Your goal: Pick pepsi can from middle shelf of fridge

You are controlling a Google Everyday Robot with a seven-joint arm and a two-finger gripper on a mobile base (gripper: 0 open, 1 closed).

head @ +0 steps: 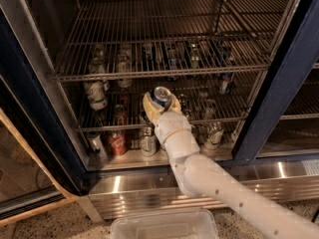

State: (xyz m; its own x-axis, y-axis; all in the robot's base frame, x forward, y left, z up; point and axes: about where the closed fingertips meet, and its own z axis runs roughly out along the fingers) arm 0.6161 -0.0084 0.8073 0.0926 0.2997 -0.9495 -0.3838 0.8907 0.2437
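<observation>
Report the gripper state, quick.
Gripper: closed on the pepsi can, inside the open fridge, just above the front bar of the middle shelf.

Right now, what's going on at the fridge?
The robot's arm reaches into the open fridge, and its gripper is shut on the pepsi can, whose silver top faces the camera. The can is held at the front of the middle shelf, under the rack above. Whether it has cleared the shelf is hard to tell. Around it stand other cans.
</observation>
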